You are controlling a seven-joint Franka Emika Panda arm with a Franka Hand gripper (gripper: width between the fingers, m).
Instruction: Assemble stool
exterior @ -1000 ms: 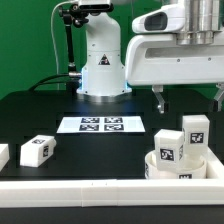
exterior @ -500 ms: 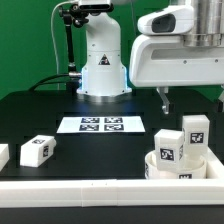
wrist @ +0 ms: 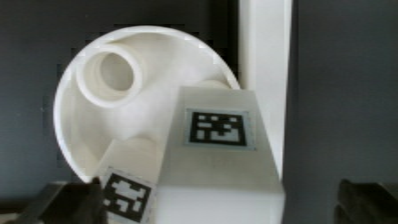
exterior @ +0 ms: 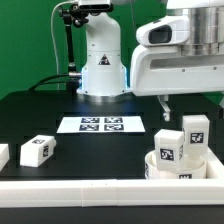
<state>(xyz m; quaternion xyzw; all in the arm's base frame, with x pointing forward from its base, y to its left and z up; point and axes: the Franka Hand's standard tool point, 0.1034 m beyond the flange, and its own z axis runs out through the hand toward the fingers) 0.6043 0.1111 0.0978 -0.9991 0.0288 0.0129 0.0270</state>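
The white round seat disc (exterior: 182, 168) lies at the front of the exterior view's right, against the front rail. Two white tagged legs stand on it, one (exterior: 167, 147) nearer and one (exterior: 195, 130) behind. My gripper (exterior: 193, 108) hangs open just above them, with one finger (exterior: 165, 103) showing. In the wrist view the seat disc (wrist: 107, 110) shows a round socket, and a tagged leg (wrist: 217, 160) stands between my open gripper's (wrist: 214, 205) dark fingers (wrist: 64, 202), apart from both. Two loose legs lie at the left, one (exterior: 37, 150) whole and one (exterior: 2, 155) cut off by the frame.
The marker board (exterior: 102, 124) lies flat in front of the robot base (exterior: 102, 70). A long white border rail (exterior: 90, 190) runs along the front edge and also shows in the wrist view (wrist: 267, 50). Black tabletop lies between the loose legs and the seat.
The arm's hand has shifted slightly toward the exterior view's right and a little lower. The gripper stays open; the seat and legs have not moved.
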